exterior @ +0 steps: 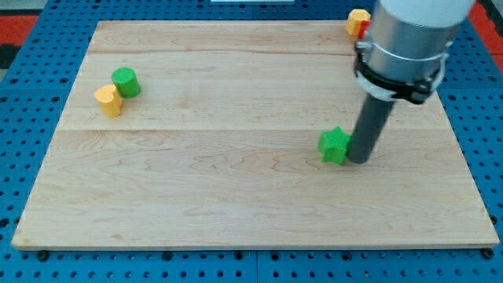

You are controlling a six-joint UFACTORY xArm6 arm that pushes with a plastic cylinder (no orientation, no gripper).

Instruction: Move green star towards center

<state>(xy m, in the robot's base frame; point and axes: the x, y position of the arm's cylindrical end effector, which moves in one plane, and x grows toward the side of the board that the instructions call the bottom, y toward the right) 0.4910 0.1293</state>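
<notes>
One rod, no claw on this rig, so nothing to spread or pinch. My tip [357, 159] sat on the board, touching the right side of the green star [335, 145], or so close that no gap showed.

The star lay right of the board's middle, a little nearer than the mid line. From the tip it lay to the left and a touch farther — the board centre lay the same way beyond it, so tip, star and centre were close to being in line. Judgement: a push left, with a slight far component, should carry it in. Only a short stretch looked left. Risk: off-centre contact on a star point could spin it and let it slip off the rod.

Elsewhere: green cylinder [125, 82] and a yellow block [108, 100] touching each other at far left, well apart from the star. Another yellow block [358, 21] at the far right corner, partly hidden by the arm body. A sliver of red beside it, shape not readable. Wooden board [196, 196] otherwise bare along the star's path.
</notes>
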